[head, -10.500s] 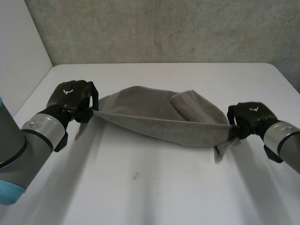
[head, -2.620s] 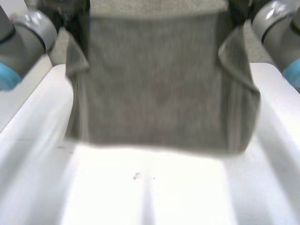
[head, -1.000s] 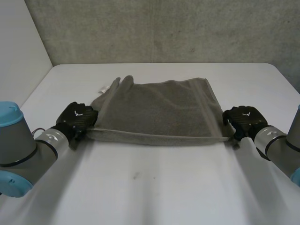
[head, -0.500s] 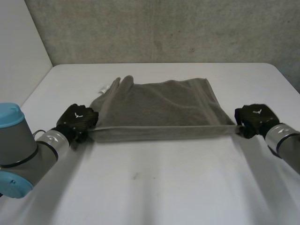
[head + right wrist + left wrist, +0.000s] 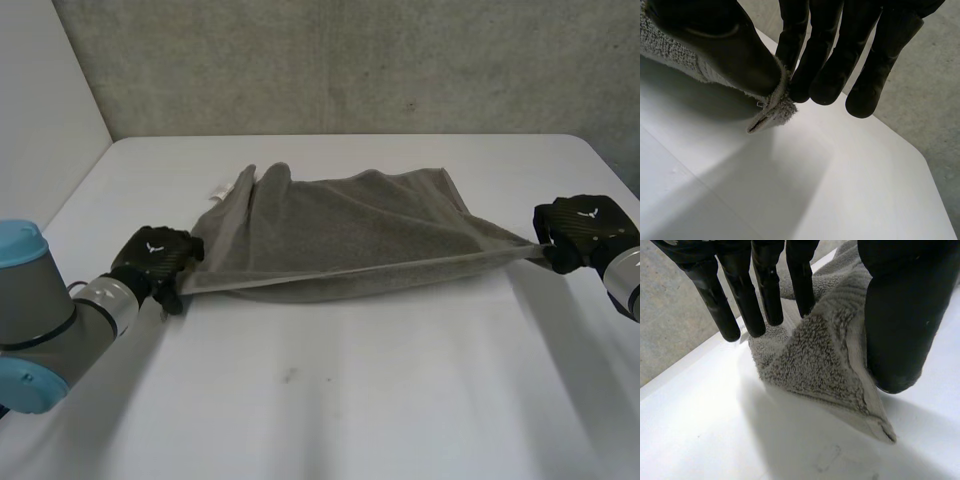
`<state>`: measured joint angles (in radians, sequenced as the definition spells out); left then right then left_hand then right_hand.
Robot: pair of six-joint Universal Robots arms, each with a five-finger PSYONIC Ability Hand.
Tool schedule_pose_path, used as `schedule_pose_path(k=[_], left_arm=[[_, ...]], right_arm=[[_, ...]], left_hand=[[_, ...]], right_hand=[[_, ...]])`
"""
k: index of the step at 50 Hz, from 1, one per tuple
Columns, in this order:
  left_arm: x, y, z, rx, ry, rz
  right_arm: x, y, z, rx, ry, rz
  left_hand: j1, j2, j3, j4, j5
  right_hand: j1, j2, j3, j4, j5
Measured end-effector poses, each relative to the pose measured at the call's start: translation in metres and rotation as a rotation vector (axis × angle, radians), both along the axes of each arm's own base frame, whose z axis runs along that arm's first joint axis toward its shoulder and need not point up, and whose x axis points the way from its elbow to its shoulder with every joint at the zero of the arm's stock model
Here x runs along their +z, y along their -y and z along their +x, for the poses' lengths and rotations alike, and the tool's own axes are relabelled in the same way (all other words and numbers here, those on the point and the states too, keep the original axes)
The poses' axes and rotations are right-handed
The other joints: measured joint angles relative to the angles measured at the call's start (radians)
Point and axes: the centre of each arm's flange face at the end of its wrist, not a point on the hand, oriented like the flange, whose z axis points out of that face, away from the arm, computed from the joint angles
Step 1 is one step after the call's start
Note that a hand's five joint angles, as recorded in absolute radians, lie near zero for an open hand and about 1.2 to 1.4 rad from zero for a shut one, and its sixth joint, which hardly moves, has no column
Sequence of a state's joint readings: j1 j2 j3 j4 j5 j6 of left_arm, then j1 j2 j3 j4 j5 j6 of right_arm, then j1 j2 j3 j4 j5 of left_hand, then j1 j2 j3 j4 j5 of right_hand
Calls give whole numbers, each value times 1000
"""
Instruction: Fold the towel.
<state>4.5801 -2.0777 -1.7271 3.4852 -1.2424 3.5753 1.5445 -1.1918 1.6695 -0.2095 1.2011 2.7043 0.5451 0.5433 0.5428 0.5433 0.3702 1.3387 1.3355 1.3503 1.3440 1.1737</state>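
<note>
Two corners pinched, one per hand. At the left hand: clamps a near corner of the grey towel between thumb and fingers, with the fingers nearly straight behind the terry and the thumb pressing on the hemmed edge in front. Leaves a small triangular tip of cloth poking out past the thumb, pointing down toward the white table.

At the right hand: pinches the opposite near corner in much the same way, with the thumb on one face and the fingers close together on the other. Lets only a short frayed tip stick out beyond the fingertips, clear of the tabletop.

Between the two hands: stretches the near hem taut in a nearly straight line, raised off the table with a shadow beneath.

Beyond that hem, away from both hands: sags onto the table and lies rumpled, with a hemmed border running back from the right hand's corner. Shows a bunched fold and a small white label out past the left hand.

Farther out again: ends at a rough concrete wall along the table's far edge, with a plain white panel beside the left arm.
</note>
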Motion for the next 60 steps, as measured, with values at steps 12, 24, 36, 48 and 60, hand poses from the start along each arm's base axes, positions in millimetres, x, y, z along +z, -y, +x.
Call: schedule_pose_path(k=[12,24,36,48,60], left_arm=[[5,-7,1,0,10,-8],[59,-52,4,-36,91,-170],[73,-118,22,-88,357,-239],[75,-142,23,-177,363,-100],[45,-71,19,-208,299,37]], right_arm=[[-2,-1,-2,-6,-1,9],[35,-22,-3,6,-50,-31],[57,-85,-23,47,-370,85],[86,-102,-39,37,-423,38],[47,-39,5,183,-397,36]], left_hand=[[617,639,640,638,630],[641,669,672,673,658],[641,670,673,674,658],[651,671,673,674,662],[651,671,673,674,663]], right_hand=[[0,0,0,0,0],[0,0,0,0,0],[0,0,0,0,0],[0,11,0,0,1],[0,11,0,0,5]])
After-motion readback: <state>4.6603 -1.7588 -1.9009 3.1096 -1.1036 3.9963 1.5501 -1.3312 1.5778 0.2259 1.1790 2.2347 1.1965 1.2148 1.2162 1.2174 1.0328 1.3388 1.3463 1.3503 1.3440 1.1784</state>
